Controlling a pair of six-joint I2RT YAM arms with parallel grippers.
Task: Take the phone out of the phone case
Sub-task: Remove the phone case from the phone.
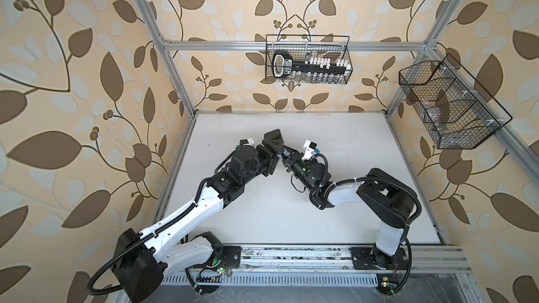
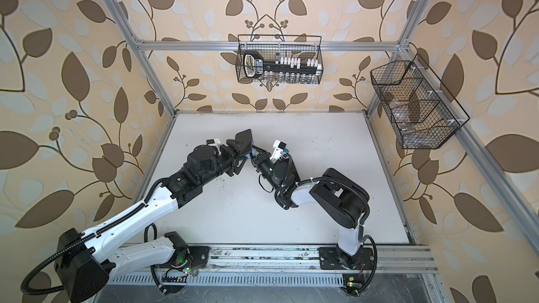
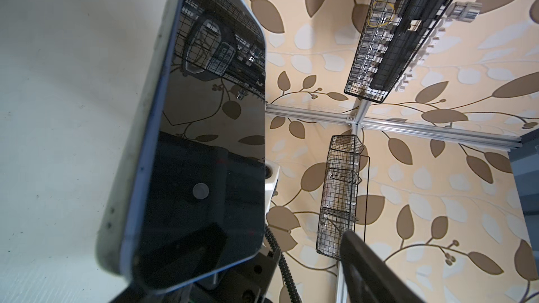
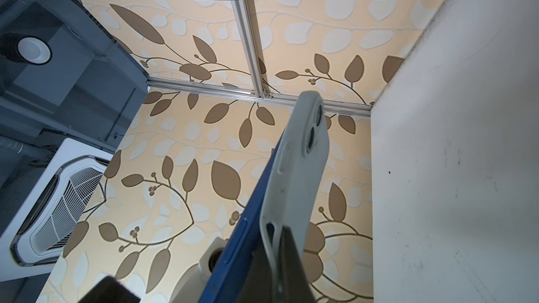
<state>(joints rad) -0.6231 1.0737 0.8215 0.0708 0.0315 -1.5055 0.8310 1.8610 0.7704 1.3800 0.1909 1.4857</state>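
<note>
- Top views show the white table (image 1: 320, 214) bare apart from the two arms. They meet over its middle, and the work is held in the air, clear of the surface.
- Two wire baskets hang on the frame: the far basket (image 1: 320, 78), holding a black tool, and the right-hand basket (image 1: 437, 129). Both are well apart from the grippers, and nothing stands in the way.
- The phone (image 4: 248, 222), blue-sided with a black screen, stands tilted between the grippers and is partly seated in its case.
- The phone case (image 4: 294, 176), pale grey, is peeled off the phone's side at the near end. Its camera end wraps the phone.
- The right gripper (image 1: 286, 156) has its fingers together, pinched on the peeled lip.
- The left gripper (image 1: 274, 153) has its fingers wide apart around the phone. The visible finger (image 3: 361, 260) is clear of the screen.
- Judgement: the peel is under way. Next, the left fingers should close on the phone body before the arms draw apart, otherwise the phone may drop.
</note>
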